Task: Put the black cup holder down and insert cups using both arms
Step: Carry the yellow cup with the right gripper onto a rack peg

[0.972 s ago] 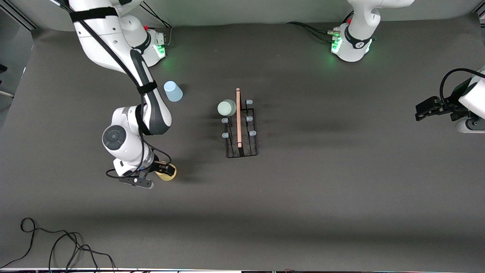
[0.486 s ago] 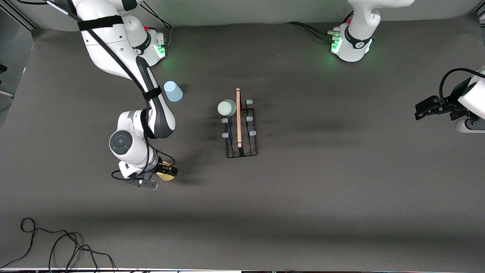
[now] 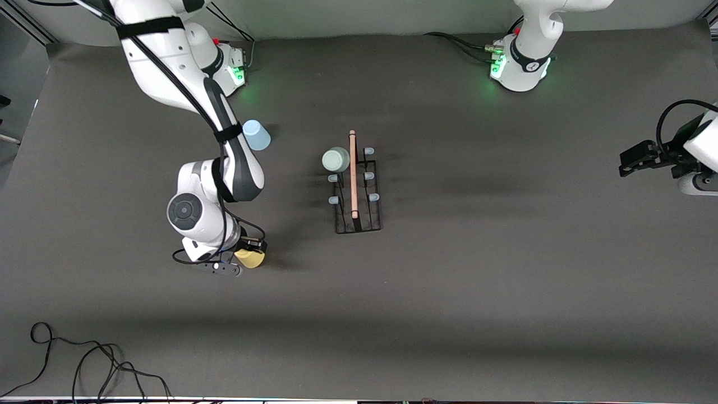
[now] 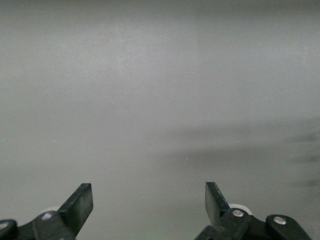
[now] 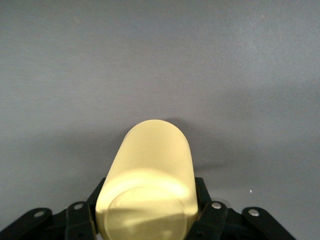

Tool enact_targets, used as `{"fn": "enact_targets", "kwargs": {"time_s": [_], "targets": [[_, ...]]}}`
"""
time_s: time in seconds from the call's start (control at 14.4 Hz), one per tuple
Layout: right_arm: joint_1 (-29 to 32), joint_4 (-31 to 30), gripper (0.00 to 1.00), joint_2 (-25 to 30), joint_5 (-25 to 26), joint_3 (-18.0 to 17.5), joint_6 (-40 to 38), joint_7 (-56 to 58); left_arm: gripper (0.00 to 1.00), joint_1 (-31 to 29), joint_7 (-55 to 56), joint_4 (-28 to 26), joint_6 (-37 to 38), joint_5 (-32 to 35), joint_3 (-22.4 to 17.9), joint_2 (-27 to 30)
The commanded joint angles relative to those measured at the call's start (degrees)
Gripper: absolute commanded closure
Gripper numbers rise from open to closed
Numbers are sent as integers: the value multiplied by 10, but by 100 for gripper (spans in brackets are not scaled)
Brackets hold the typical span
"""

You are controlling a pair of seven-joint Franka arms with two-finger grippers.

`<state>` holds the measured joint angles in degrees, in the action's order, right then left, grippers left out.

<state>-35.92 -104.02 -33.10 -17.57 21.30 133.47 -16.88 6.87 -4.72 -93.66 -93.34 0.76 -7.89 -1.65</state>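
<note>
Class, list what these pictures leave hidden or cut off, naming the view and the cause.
1. Front view: blue cup partly covered by the right arm.
2. Front view: the peg under the green cup on the black cup holder.
3. Right wrist view: yellow cup cut off by the edge; right gripper fingertips hidden.

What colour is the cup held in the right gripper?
Yellow cup, clamped in the right gripper; the right wrist view shows it best.

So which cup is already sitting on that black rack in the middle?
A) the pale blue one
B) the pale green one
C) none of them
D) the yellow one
B: the pale green cup sits upside down on a peg of the black cup holder.
</note>
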Motion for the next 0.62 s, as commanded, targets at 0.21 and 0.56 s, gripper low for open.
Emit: {"fn": "enact_targets", "kwargs": {"time_s": [0.21, 0.56], "targets": [[-52, 10, 100, 109, -3, 8, -84, -97, 0, 5, 0, -4, -12, 6, 2, 9], [-169, 15, 100, 132, -3, 8, -85, -305, 0, 7, 43, 17, 11, -1, 2, 6]]}}
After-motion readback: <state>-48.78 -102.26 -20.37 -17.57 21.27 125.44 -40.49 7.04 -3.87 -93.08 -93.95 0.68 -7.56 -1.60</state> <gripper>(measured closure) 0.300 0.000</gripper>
